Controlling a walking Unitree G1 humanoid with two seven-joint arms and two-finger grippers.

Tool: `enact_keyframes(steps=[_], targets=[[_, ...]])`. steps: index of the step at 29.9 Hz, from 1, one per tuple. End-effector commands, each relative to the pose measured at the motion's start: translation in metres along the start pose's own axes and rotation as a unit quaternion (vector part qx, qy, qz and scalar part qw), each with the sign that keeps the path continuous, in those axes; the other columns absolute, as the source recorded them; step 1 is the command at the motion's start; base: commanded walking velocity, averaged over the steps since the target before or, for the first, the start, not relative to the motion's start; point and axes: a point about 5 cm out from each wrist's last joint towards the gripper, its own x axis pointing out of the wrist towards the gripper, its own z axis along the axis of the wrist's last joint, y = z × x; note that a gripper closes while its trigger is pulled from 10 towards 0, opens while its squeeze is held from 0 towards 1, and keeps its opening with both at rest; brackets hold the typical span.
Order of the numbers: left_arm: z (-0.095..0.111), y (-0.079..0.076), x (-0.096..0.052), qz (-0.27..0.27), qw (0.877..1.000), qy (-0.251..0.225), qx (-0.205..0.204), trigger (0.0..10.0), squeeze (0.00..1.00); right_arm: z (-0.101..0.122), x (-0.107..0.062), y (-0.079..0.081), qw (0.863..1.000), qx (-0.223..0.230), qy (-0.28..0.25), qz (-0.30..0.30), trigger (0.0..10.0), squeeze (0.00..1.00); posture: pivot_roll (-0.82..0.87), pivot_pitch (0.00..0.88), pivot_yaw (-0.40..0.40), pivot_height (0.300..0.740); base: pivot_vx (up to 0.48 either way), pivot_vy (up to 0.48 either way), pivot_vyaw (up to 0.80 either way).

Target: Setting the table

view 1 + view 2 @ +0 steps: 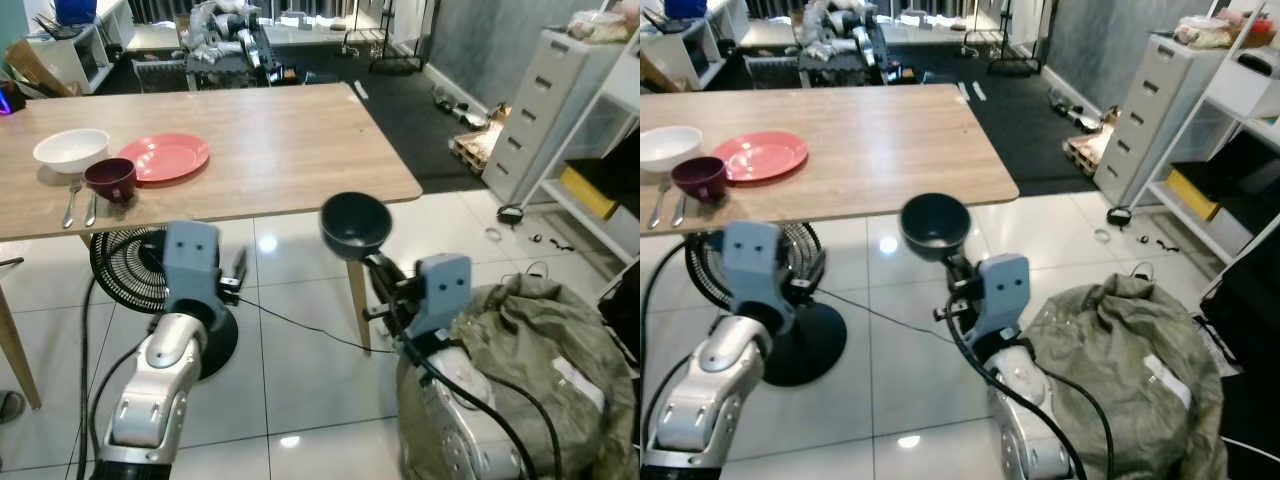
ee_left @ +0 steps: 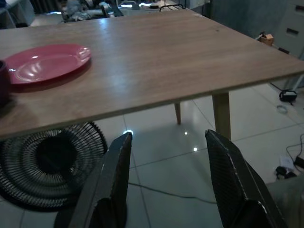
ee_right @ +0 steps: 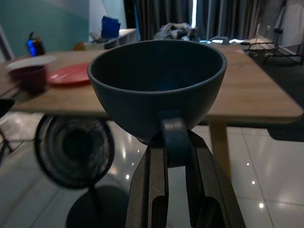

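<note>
Right wrist view: my right gripper (image 3: 173, 156) clamps both black fingers on the handle of a dark blue cup (image 3: 156, 85), held upright in the air off the near edge of the wooden table (image 1: 270, 150), just short of its near right corner. The fingers hide only part of the handle, and the cup blocks the middle of the table behind it. My left gripper (image 2: 175, 180) hangs below the table edge with its fingers spread wide and nothing between them; their bases are cut off by the frame. On the table's left end sit a red plate (image 1: 165, 156), a white bowl (image 1: 71, 149) and a maroon cup (image 1: 111, 178), with two pieces of silver cutlery (image 1: 80, 202) just beside the maroon cup; I cannot tell which utensils they are. A black floor fan (image 1: 130, 265) stands under the table, partly hidden by my left arm. An olive cloth bag (image 1: 530, 350) lies on the tiled floor beside my right arm. A grey drawer unit (image 1: 550, 100) stands at the right. No writing is legible anywhere.
</note>
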Motion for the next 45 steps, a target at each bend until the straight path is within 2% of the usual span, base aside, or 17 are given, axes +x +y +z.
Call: enact_keyframes(steps=[1,26,36,45], targets=[[-0.001,-0.004,0.001,-0.006,1.0,0.004,0.003,10.0,0.0,-0.002,-0.001,-0.005,1.0,0.004,0.002,-0.011,10.0,0.0,-0.02,0.0,0.072,0.74,0.48,0.0,0.0],[-0.001,-0.006,0.0,-0.013,1.0,0.004,0.008,10.0,0.0,0.002,0.002,-0.015,1.0,-0.011,-0.005,-0.027,10.0,0.0,-0.02,0.0,0.073,0.74,0.474,0.0,0.0],[-0.004,-0.004,-0.003,-0.019,1.0,0.01,0.01,10.0,0.0,-0.005,0.0,-0.017,0.999,-0.019,0.015,-0.046,10.0,0.0,-0.02,0.0,0.071,0.74,0.024,0.0,0.0],[-0.005,0.004,-0.006,-0.014,1.0,0.017,0.02,10.0,0.0,-0.018,-0.002,-0.014,0.997,-0.021,0.045,-0.063,10.0,0.0,0.0,0.0,0.073,0.74,0.0,0.0,0.0]])
